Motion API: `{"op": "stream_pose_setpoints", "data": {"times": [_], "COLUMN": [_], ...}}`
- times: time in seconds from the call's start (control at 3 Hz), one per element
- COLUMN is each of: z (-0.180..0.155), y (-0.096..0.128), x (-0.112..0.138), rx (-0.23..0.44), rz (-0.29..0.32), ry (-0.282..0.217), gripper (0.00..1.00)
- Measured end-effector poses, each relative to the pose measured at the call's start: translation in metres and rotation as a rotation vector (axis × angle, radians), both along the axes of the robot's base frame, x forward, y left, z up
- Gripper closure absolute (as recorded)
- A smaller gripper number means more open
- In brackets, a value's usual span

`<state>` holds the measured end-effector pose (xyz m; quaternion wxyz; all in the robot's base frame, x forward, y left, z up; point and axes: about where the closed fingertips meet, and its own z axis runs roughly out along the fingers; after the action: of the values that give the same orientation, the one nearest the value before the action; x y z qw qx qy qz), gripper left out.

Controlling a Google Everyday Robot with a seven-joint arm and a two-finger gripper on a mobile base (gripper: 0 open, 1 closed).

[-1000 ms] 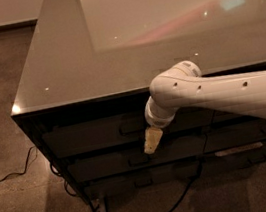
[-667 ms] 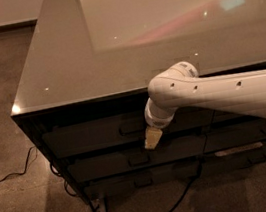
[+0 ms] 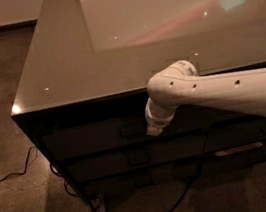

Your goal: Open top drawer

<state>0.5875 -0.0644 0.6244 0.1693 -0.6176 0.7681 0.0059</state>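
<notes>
The top drawer [image 3: 92, 135] is the uppermost dark front of the cabinet, just under the glossy top. Its front sits flush with the fronts below, so it looks closed. Its small handle [image 3: 130, 129] shows dimly at the centre. My white arm reaches in from the right and bends down over the cabinet's front edge. My gripper [image 3: 153, 131] hangs in front of the top drawer, right beside the handle on its right side. Only its pale tip shows against the dark front.
The cabinet top [image 3: 80, 61] is glossy and reflective. Two more dark drawer fronts lie below, one with a pale strip at lower right. Black cables [image 3: 17, 173] and a power strip [image 3: 100, 207] lie on the floor by the cabinet's base.
My gripper has partly closed beside the handle of the top drawer. The drawer has not moved.
</notes>
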Motion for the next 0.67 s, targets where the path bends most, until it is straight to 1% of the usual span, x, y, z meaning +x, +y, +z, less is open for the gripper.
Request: {"op": "stream_pose_setpoints", "data": {"times": [0.33,0.67], "z": [0.0048,0.01], "y": [0.0,0.0], "x": [0.0001,-0.0002], "rx": [0.0,0.0], "rz": [0.0,0.0], "ry": [0.0,0.0], "gripper": [0.88,1.0]}}
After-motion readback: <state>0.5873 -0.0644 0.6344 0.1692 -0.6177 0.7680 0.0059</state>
